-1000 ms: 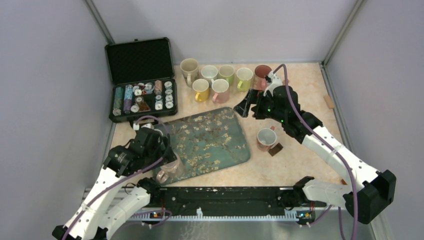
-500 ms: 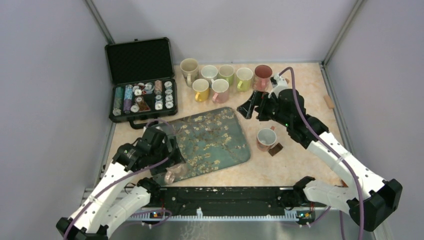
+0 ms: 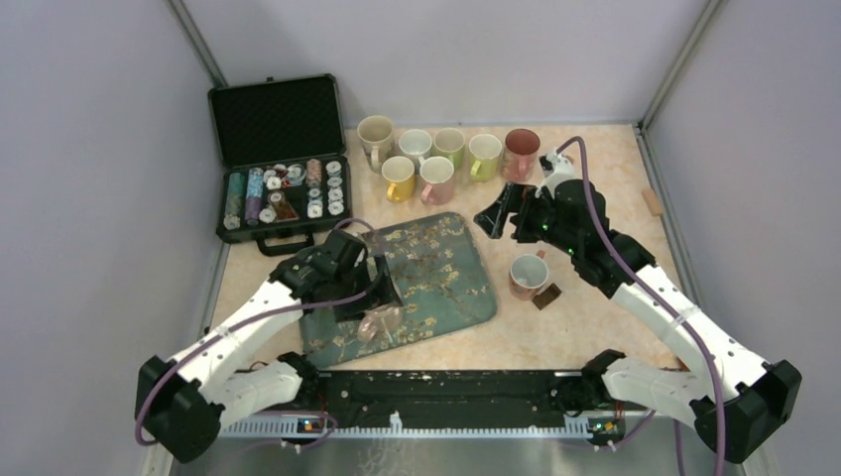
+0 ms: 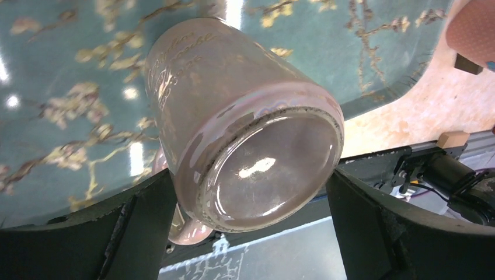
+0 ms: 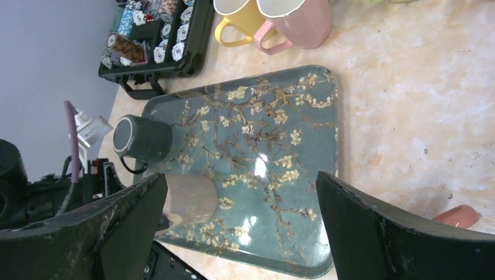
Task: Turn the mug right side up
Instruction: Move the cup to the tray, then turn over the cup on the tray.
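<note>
A pale pink mug point(image 4: 245, 134) is held in my left gripper point(image 4: 250, 175), lying tilted on its side with its base toward the wrist camera and its handle low on the left. In the top view the mug point(image 3: 378, 322) hangs over the near edge of the floral teal tray point(image 3: 446, 288), under my left gripper point(image 3: 372, 302). The right wrist view shows the same mug point(image 5: 192, 198) and a dark mug point(image 5: 140, 137) standing upside down on the tray point(image 5: 280, 151). My right gripper point(image 3: 501, 213) is open and empty, above the tray's far right corner.
An upright pink mug point(image 3: 526, 273) stands right of the tray beside a small wooden block point(image 3: 546, 296). A row of several upright mugs point(image 3: 436, 154) stands at the back. An open black case of poker chips point(image 3: 283, 159) sits at the back left. Another block point(image 3: 652, 202) lies near the right wall.
My left arm has swung right and forward, carrying the pale pink mug from the tray's near left corner to over its near edge. My right gripper shifted slightly right.
</note>
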Robot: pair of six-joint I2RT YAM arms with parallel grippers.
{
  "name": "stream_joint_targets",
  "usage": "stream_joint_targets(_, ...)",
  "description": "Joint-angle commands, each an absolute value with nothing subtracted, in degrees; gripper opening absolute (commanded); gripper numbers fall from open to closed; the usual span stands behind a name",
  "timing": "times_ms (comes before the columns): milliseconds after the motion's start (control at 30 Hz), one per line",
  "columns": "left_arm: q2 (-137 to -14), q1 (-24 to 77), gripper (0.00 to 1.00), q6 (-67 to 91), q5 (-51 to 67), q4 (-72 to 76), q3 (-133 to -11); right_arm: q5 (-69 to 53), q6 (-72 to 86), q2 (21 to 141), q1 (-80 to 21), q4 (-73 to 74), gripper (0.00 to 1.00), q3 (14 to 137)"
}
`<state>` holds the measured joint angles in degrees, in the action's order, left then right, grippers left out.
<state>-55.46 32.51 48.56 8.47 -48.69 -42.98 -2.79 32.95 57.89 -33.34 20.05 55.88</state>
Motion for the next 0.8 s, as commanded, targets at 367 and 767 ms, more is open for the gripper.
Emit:
stream_joint_targets(367, -68.28, 40.66, 0.99, 35.50, 6.76, -43.67, -52.47, -0.53, 31.29, 55.32, -33.92, 20.79, 0.99, 55.56)
stream_joint_targets(767, -74.56, 48.95, 0.82, 31.13, 1.15, -47.61, -56.65, -0.18, 31.46, 54.69, -33.93, 20.75, 0.99, 54.69)
